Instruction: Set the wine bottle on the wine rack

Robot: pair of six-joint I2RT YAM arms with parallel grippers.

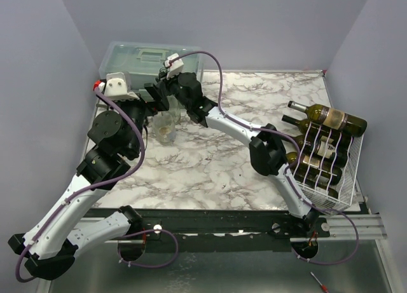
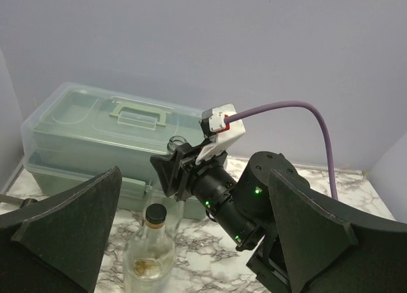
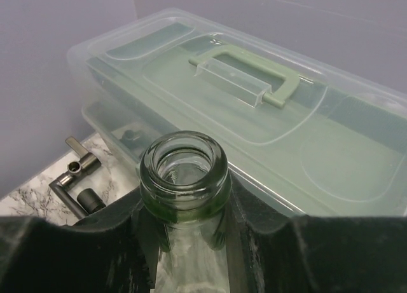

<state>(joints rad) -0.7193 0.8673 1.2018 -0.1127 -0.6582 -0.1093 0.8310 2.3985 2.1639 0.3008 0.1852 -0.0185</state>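
My right gripper [image 1: 162, 93] is shut on the neck of a clear, green-tinted wine bottle [image 3: 184, 172]. The bottle stands upright with an open mouth in front of the toolbox and also shows in the top view [image 1: 173, 112]. The right wrist view shows both jaws [image 3: 187, 242] pressed on the neck. A second clear bottle with a black cap [image 2: 149, 248] stands just in front of it. My left gripper [image 2: 196, 178] is open and empty, its fingers spread well above the height of these bottles. The white wire wine rack [image 1: 346, 191] stands at the far right and holds several dark bottles [image 1: 324, 118].
A translucent grey-green toolbox [image 1: 137, 54] with a handle stands at the back left, right behind the bottles. A small metal tool [image 3: 73, 172] lies on the marble beside it. The walls close in on the left, back and right.
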